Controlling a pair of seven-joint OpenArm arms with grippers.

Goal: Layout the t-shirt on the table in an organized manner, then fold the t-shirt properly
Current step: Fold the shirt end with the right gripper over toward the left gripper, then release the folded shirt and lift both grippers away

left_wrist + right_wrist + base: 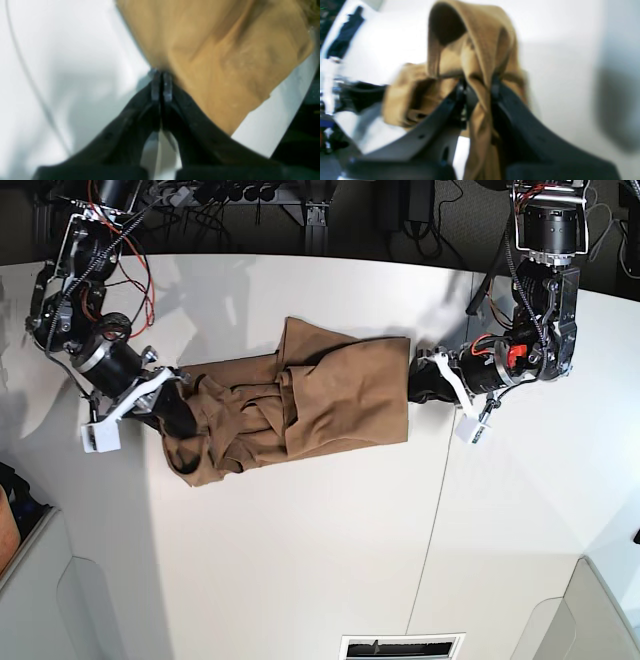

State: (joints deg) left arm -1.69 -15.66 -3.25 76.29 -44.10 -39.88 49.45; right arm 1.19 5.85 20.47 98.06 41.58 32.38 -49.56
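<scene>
**Shirt held at both ends, partly folded**

Closest in, the right gripper (477, 90) is clamped on a thick twisted rope of cloth from the t-shirt (300, 405), its jaws kept slightly apart by the bunch between them. The left gripper (161, 86) is pinched nearly closed on a thin edge of the same shirt at the opposite end.

The shirt lies lengthwise between the two arms near the middle of the table (300, 560). The half nearer the left gripper is fairly smooth; the half nearer the right gripper is crumpled into folds.

This looks like the folding step: the shirt is already partly folded. The next move probably calls for the right gripper to let go and grip again.

The table is white and smooth, with a thin dark seam (437, 510) crossing it. Beyond its far edge, dark cables (230, 195) hang in shadow.
</scene>
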